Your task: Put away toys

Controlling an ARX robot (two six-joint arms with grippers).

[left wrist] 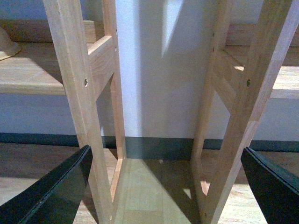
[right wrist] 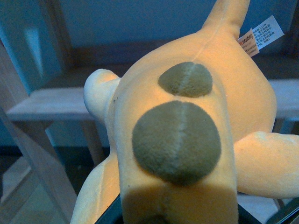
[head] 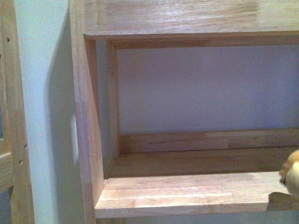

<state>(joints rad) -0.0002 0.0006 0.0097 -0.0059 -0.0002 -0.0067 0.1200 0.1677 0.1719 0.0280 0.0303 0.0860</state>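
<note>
1 toy [right wrist: 182, 140] clamped in right gripper [right wrist: 198, 218].

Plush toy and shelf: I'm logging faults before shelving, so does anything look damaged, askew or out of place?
Nothing stands out. The plush toy looks intact, its seams closed and its white tag attached. The wooden shelf sits level with no visible damage. The left gripper is open with nothing in it.

A yellow plush toy [head: 293, 176] shows at the right edge above the wooden shelf board [head: 187, 193]
</note>
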